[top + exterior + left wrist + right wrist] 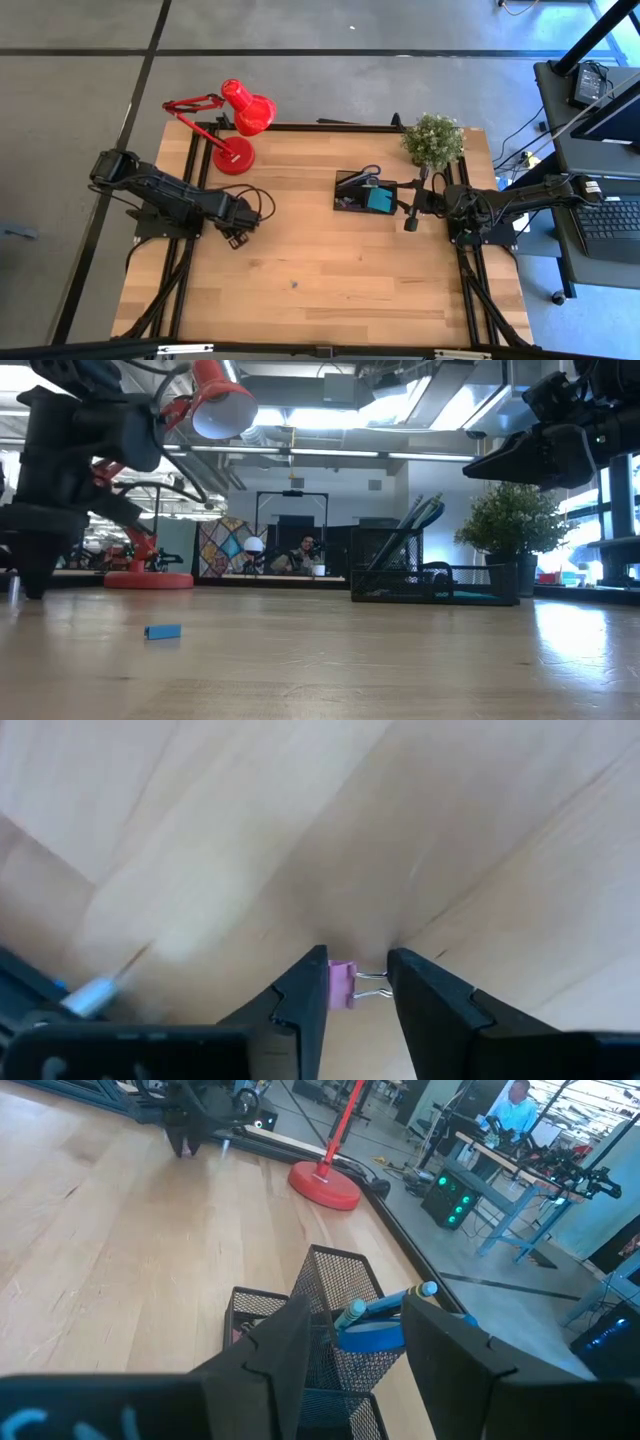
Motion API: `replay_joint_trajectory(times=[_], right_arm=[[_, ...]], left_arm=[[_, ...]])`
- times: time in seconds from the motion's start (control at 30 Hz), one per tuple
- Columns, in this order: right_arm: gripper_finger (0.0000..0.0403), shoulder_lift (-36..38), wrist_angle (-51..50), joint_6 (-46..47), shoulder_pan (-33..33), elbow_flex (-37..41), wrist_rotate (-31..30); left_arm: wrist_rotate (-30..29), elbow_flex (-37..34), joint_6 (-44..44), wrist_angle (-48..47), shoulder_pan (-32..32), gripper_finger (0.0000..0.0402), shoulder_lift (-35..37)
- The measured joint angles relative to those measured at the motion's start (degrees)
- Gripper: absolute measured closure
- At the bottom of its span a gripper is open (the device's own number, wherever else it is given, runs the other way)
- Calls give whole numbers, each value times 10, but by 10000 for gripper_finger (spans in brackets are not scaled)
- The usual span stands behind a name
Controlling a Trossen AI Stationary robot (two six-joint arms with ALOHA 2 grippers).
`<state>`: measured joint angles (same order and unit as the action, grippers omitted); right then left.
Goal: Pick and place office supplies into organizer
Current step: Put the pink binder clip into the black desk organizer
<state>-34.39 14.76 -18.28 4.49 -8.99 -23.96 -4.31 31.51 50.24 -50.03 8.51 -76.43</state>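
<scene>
On the left half of the desk (330,290), down near my own base, my left pincer (358,990) is pinching a small pink binder clip (343,987) between its two fingers (305,995), the clip's wire loops against the other finger and the wood just beneath. Across the desk, my right pincer (352,1330) hangs above the black mesh organizer (365,192), its fingers spread with nothing between them. Standing in the organizer's upright compartments are the blue-handled scissors (375,1335) and a couple of pens (412,525) leaning to one side, while the teal sticky-note pad (379,200) lies in its low tray. One small blue bit (162,631) lies alone on the bare wood toward the front of the desk, well apart from the organizer. A red desk lamp (235,125) stands at the far edge on my left, and a potted green plant (434,140) sits at the far edge just beyond the organizer.
</scene>
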Motion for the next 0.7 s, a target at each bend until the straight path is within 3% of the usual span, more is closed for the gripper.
replay_joint_trajectory(times=[0.4, 0.7], right_arm=[[241, 0, 2, 1, 0, 0, 0], [241, 0, 2, 1, 0, 0, 0]], left_arm=[[-11, 0, -11, 99, 0, 293, 1], [-27, -2, -39, 263, 0, 293, -2]])
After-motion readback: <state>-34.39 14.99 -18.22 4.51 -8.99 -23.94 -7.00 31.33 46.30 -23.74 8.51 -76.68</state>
